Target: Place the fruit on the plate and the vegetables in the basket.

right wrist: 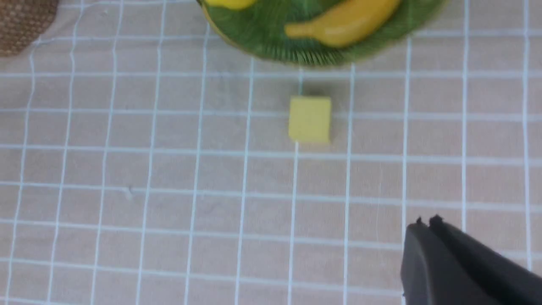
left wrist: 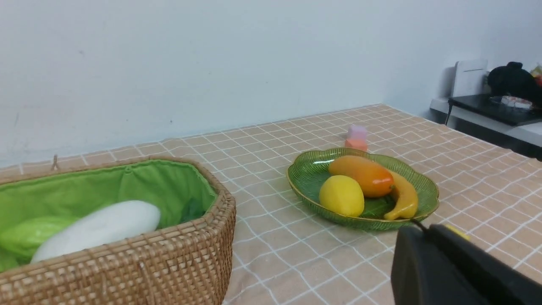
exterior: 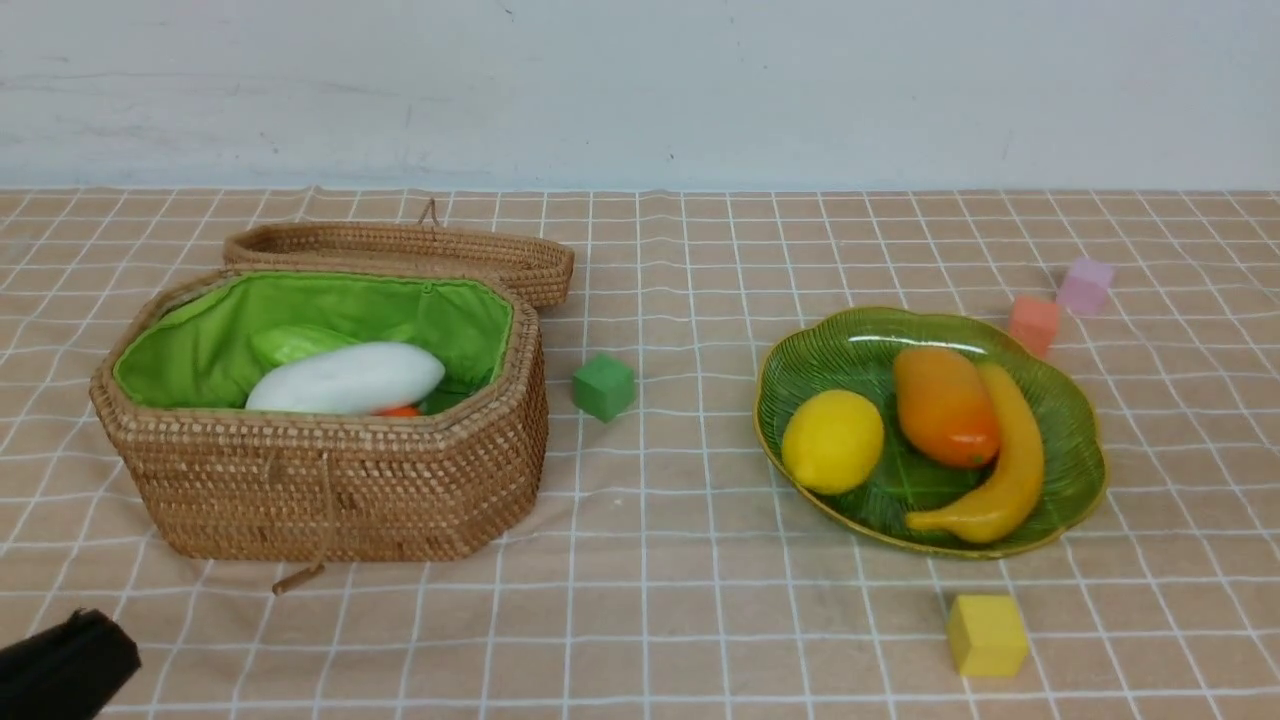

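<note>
Fruit — lemon [exterior: 832, 441], mango [exterior: 944, 405], banana [exterior: 1005, 470] — lies on the plate [exterior: 1075, 440], at 3 o'clock on the table. Basket [exterior: 330, 480] at 9 o'clock holds the radish [exterior: 345, 380] and cucumber [exterior: 292, 342]. Left gripper [left wrist: 413, 231] and right gripper [right wrist: 425, 224]: jaws fully closed, holding nothing.

No legible text or labels anywhere.

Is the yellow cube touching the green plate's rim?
Apart. In the right wrist view a strip of bare checked cloth separates the yellow cube from the green plate; the front view shows the same gap below the plate's near rim.
</note>
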Controlling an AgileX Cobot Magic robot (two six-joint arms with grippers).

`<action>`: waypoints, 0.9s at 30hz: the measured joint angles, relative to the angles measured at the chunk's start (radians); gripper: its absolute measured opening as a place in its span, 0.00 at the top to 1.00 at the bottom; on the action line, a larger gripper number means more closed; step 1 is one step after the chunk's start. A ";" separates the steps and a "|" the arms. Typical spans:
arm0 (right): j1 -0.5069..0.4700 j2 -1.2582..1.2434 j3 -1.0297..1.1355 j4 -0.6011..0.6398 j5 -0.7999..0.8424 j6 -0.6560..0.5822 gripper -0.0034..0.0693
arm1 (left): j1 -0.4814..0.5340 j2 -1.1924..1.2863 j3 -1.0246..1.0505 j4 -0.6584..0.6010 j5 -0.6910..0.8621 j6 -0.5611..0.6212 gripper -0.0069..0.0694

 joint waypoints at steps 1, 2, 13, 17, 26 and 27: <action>0.000 -0.016 0.012 -0.001 -0.001 0.004 0.96 | 0.000 0.000 0.002 0.000 -0.001 0.000 0.93; 0.000 -0.122 0.077 -0.009 -0.003 0.025 0.96 | 0.000 0.000 0.013 0.002 -0.002 -0.001 0.93; 0.000 -0.655 0.422 -0.015 -0.130 0.182 0.94 | 0.000 -0.003 0.072 -0.001 0.017 -0.008 0.93; 0.000 -0.793 0.505 -0.023 -0.257 0.190 0.92 | 0.000 -0.003 0.072 -0.001 0.017 -0.008 0.93; 0.000 -0.864 0.580 -0.032 -0.483 0.189 0.92 | 0.000 -0.003 0.072 -0.002 0.020 -0.009 0.93; 0.000 -0.856 0.633 -0.045 -0.548 0.170 0.92 | 0.000 -0.003 0.072 -0.002 0.020 -0.009 0.93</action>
